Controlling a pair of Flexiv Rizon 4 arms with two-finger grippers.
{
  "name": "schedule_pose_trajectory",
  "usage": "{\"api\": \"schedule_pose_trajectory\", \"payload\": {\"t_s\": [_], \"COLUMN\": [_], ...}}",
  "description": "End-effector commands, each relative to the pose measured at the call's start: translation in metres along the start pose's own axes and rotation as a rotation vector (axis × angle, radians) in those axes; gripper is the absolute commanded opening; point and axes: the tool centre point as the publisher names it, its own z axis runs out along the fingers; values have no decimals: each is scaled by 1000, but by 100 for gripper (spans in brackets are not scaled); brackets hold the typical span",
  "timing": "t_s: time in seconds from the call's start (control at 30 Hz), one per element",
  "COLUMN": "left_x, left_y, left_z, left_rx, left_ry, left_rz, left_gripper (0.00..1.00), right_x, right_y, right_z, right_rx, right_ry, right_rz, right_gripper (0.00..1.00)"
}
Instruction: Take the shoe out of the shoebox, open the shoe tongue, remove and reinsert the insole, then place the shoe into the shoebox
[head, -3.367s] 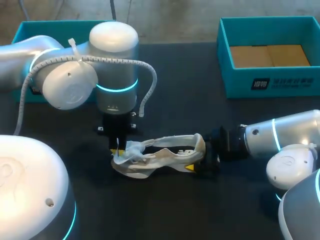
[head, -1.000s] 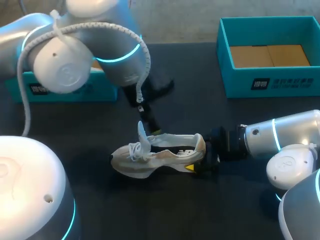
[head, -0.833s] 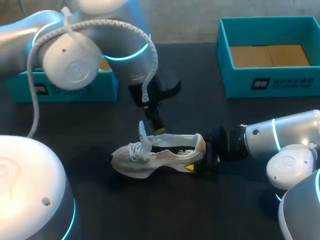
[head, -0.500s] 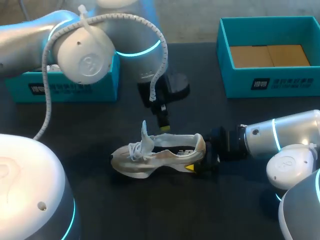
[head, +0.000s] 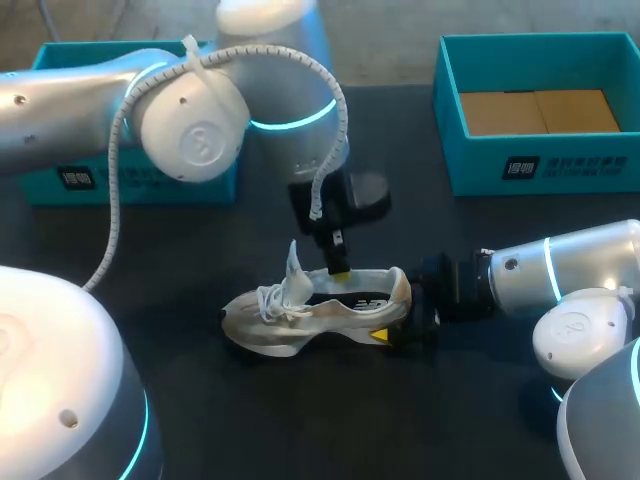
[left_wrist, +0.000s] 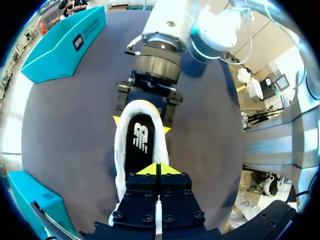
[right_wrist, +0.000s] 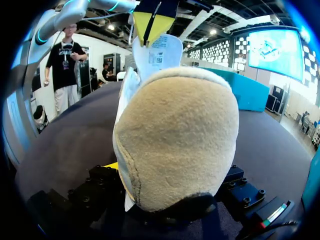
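Risk: on the black table (head: 300, 420), well apart from the open shoebox (head: 480, 170), the shoe (head: 310, 315) is anchored only at the heel, where the right gripper (left_wrist: 143, 124) clamps it from both sides. The left gripper (head: 340, 268) hangs over the opening, tips pressed together, empty. Descending like that would likely shove the insole (left_wrist: 141, 142) rather than pinch it, and twist the shoe loose. Raised tongue (head: 293, 262) may flop back. Shoe stands on its sole; long axis left–right, toe to the robot's left, heel right.

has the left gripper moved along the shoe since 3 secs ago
Yes. The left gripper has shifted from the toe of the white mesh running shoe toward its heel, nearer the right-hand teal cardboard shoebox.
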Motion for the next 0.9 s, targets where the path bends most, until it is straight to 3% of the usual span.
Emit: {"api": "schedule_pose_trajectory", "payload": {"t_s": [0.03, 0.73, 0.9], "left_x": [-4, -4, -11], "left_y": [-7, -7, -5], "left_z": [14, 14, 25], "left_rx": [-14, -14, -21], "left_ry": [12, 12, 12], "left_rz": [-23, -23, 31], "left_gripper": [0, 0, 0], "right_x": [2, 2, 2], "right_y": [-2, -2, -2], "right_z": [8, 8, 8], "right_rx": [7, 7, 7], "right_ry": [0, 0, 0], "right_rz": [0, 0, 0], "right_gripper": [0, 0, 0]}}
